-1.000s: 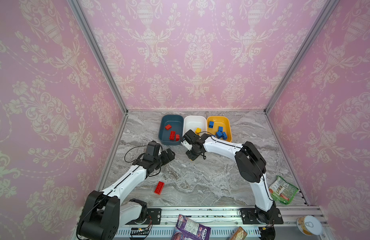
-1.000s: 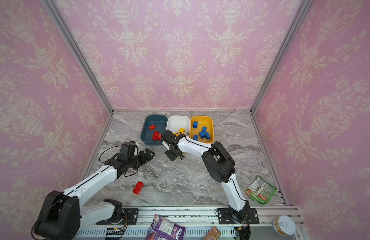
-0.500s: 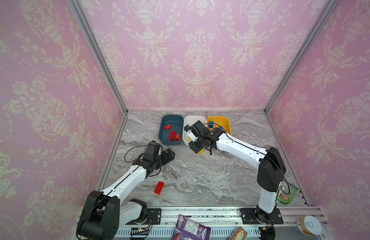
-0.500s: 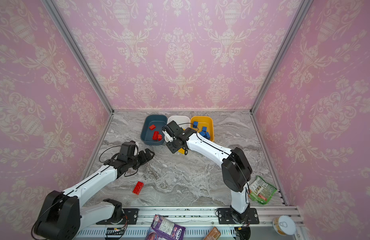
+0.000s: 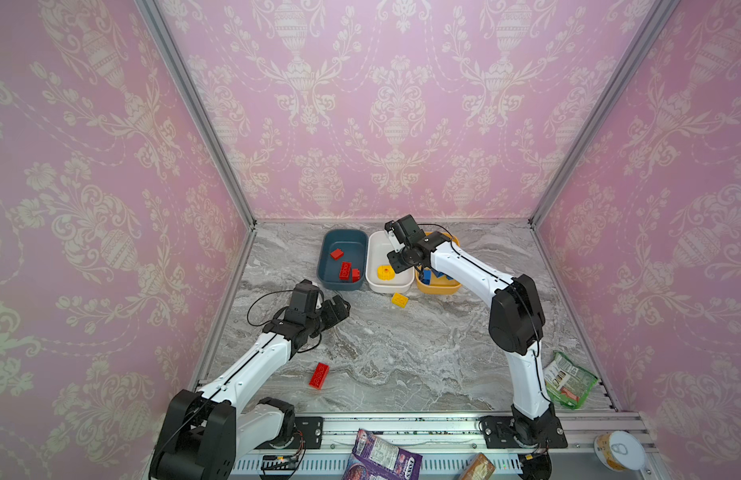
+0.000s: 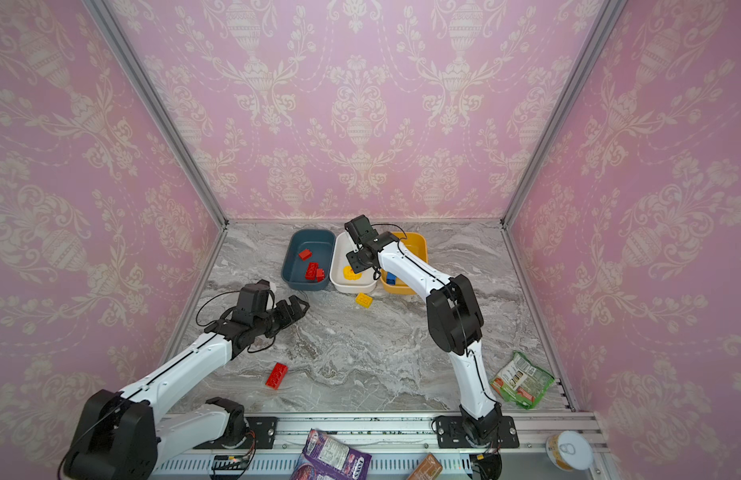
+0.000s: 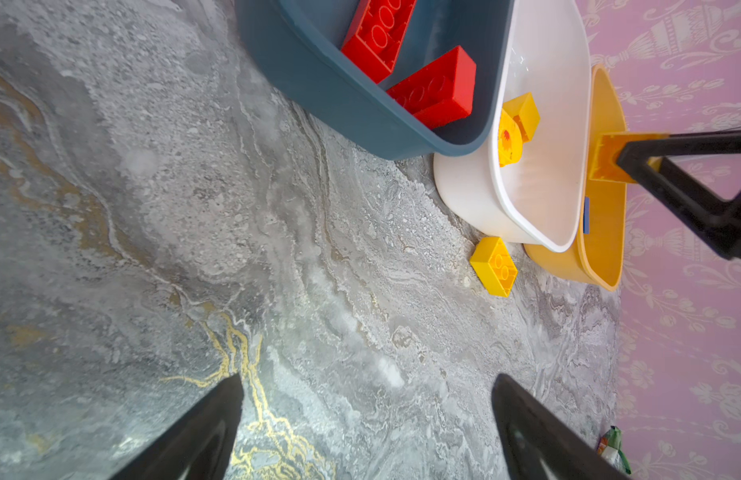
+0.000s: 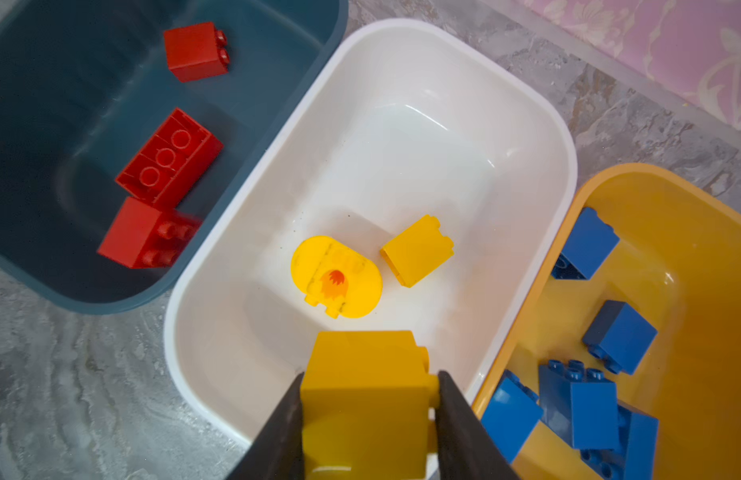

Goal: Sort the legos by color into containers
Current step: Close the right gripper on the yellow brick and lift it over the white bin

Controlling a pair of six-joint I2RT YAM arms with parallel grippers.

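Right claw (image 8: pixel 370 374) was partly closed, both fingers pinching a yellow brick (image 8: pixel 364 399). It hung over one end of the white tub (image 8: pixel 422 137), and the left wrist view showed the brick above the rim.

On the white tub's floor lay a round yellow piece (image 8: pixel 335 276) with an orange flame mark. A second yellow brick (image 8: pixel 416 249) lay on its side just beside it.

In both top views the three tubs sat in a row at the back of the bench (image 5: pixel 402 353), side by side. The blue tub (image 8: pixel 48 124) was on the left with three red bricks (image 8: pixel 169 158) in it, two touching and one apart. The orange tub (image 8: pixel 692 232) was on the right, with several blue bricks (image 8: pixel 620 334) mostly heaped at one end.

Left claw (image 7: pixel 368 376) was wide open with nothing between its fingers. It was over bare bench in front of the blue tub, apart from it.

A loose yellow brick (image 5: pixel 399 299) sat studs up on the bench just in front of the white tub. A loose red brick (image 5: pixel 319 375), the long kind, lay flat nearer the front, beside the left forearm.

A green snack packet (image 5: pixel 568 380) lay at the bench's front right edge. A purple packet (image 5: pixel 381 457) and a tin can (image 5: pixel 620 451) sat off the bench by the front rail.
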